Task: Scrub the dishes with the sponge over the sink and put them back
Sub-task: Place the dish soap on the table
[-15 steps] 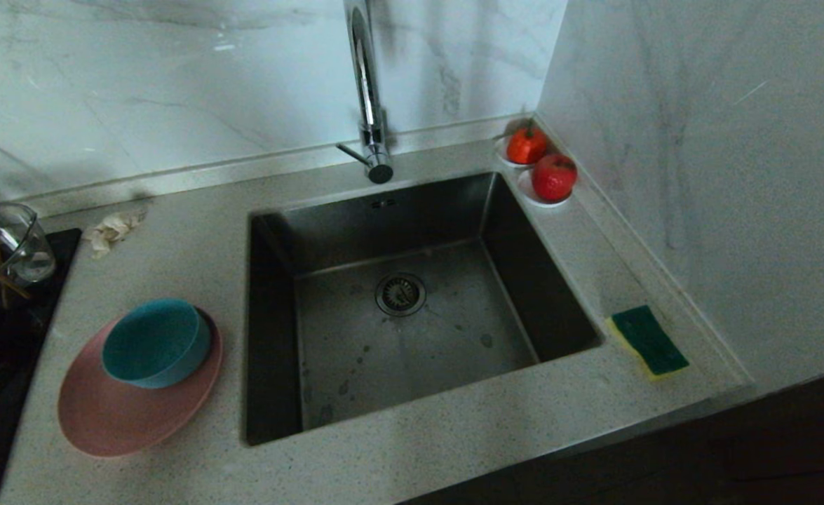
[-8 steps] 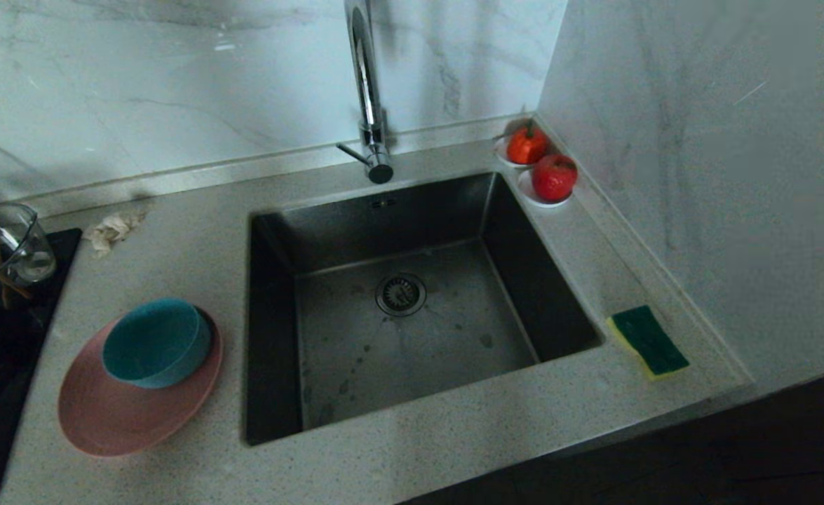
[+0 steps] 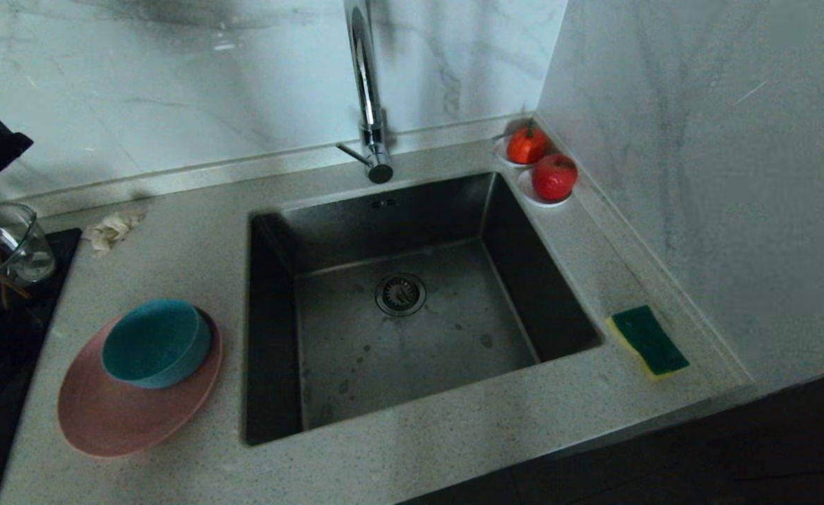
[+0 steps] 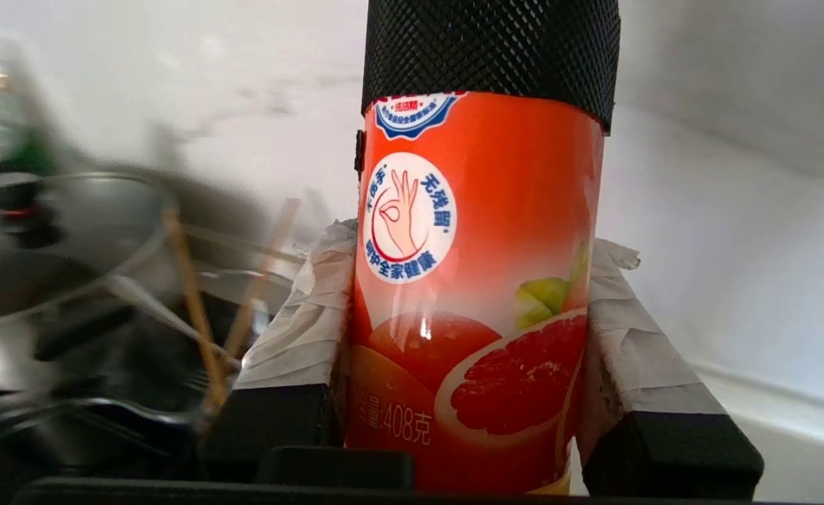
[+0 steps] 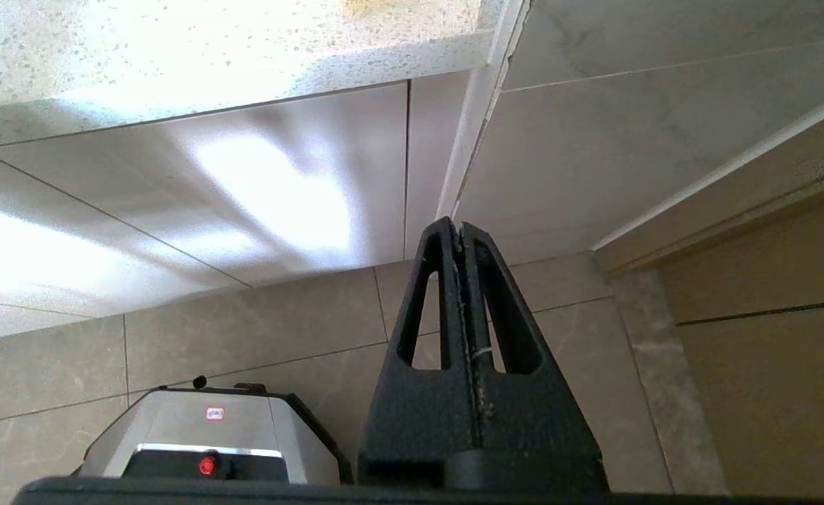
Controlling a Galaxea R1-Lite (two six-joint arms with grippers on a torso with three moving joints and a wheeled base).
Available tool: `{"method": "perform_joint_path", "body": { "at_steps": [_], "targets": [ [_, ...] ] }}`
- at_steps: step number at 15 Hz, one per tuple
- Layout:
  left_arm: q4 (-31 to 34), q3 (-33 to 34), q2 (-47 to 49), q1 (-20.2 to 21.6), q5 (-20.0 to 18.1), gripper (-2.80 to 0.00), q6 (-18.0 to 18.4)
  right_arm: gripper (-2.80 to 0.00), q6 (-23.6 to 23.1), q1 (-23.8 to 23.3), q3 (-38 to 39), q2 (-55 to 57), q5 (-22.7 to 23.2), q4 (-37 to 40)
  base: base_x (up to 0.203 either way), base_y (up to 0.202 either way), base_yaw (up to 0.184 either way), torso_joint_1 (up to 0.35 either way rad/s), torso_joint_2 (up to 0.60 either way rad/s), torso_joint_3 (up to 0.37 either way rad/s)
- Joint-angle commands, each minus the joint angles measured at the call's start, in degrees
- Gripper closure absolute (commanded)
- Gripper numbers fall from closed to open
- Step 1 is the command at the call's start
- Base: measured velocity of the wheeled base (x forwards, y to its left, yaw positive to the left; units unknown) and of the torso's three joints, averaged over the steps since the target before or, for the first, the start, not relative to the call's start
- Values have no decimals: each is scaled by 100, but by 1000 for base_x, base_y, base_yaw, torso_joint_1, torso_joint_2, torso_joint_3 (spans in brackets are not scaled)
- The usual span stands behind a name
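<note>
While the left claw [image 4: 478,393] holds an orange soap bottle [image 4: 475,294] by the glass jug [image 3: 5,245], the right claw [image 5: 462,231] hangs shut in front of the counter. Bowl [image 3: 156,342] sits on plate [image 3: 113,414], left of sink [image 3: 397,301]; sponge [image 3: 649,340] on the right. Next: prob. squirt soap, w/ care.
</note>
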Motion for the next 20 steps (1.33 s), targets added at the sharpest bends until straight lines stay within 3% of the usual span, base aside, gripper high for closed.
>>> {"method": "perform_joint_path", "body": {
  "at_steps": [1,5,11,20],
  "targets": [
    [-376,-75,596,383,16,0,-27,0,-4,0,-1,4,0,9,0,0,0,0,0,0],
    [-453,-106,772,563,-163,0,-96,0,-4,0,-1,4,0,9,0,0,0,0,0,0],
    [-418,-115,1183,618,-1173,0,-225,0,-4,0,-1,4,0,9,0,0,0,0,0,0],
    [-413,-533,1807,938,-1458,0,-521,0,-4,0,-1,4,0,9,0,0,0,0,0,0]
  ]
}}
